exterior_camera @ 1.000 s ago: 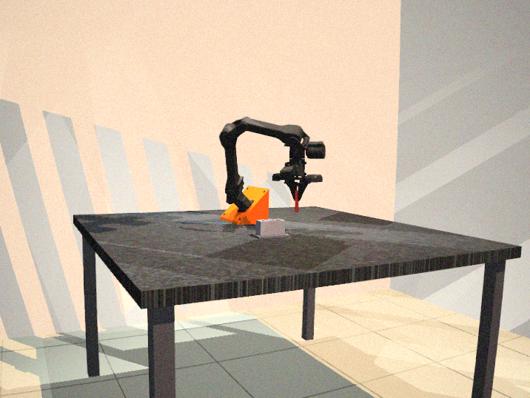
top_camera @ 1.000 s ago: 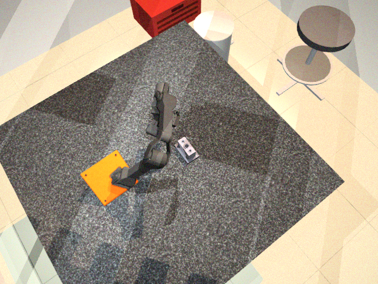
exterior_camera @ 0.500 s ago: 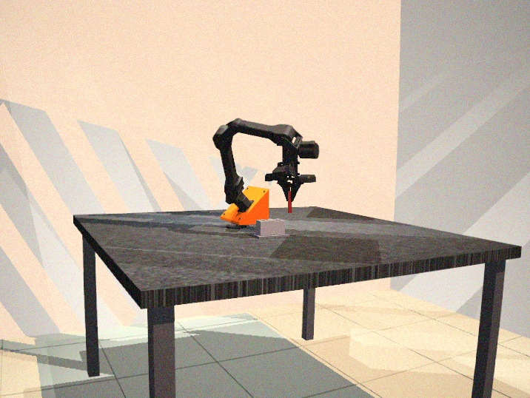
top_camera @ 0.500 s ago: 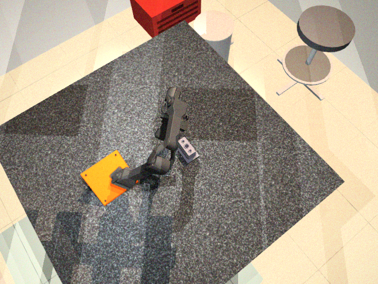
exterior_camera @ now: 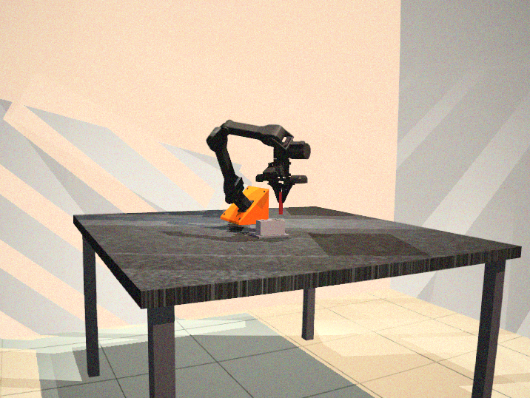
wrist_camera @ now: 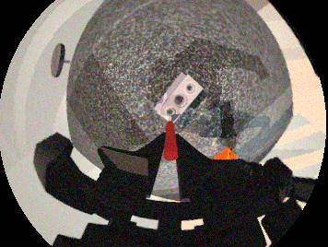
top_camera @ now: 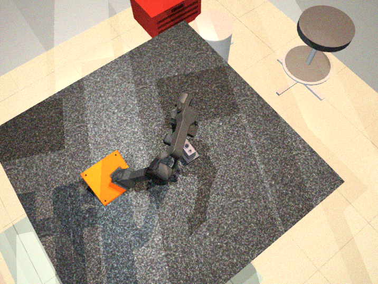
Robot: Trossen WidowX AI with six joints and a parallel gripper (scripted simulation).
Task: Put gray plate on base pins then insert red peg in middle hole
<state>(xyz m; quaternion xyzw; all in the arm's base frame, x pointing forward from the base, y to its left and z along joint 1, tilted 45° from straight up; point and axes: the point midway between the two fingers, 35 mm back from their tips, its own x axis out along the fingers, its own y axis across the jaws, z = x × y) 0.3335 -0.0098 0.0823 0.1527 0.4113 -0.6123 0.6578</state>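
My gripper (exterior_camera: 280, 199) (wrist_camera: 170, 135) is shut on the red peg (exterior_camera: 280, 208) (wrist_camera: 170, 140), which hangs upright with its lower end free. The gray plate (exterior_camera: 270, 221) (wrist_camera: 185, 93) appears to lie flat on top of the base (exterior_camera: 270, 236). The plate's larger middle hole shows empty in the wrist view, between two smaller outer holes with the pins in them. There the peg's tip appears just below the nearest outer hole, off the middle hole. In the exterior view the tip appears a little above the plate. In the top view the arm covers the peg and part of the plate.
The orange arm mount (top_camera: 101, 180) (exterior_camera: 257, 209) stands on the dark speckled table (top_camera: 244, 183) (exterior_camera: 343, 265), beside the base. A red cabinet (top_camera: 164, 12), a white cylinder (top_camera: 214, 26) and a round stool (top_camera: 327, 27) stand beyond the table edge.
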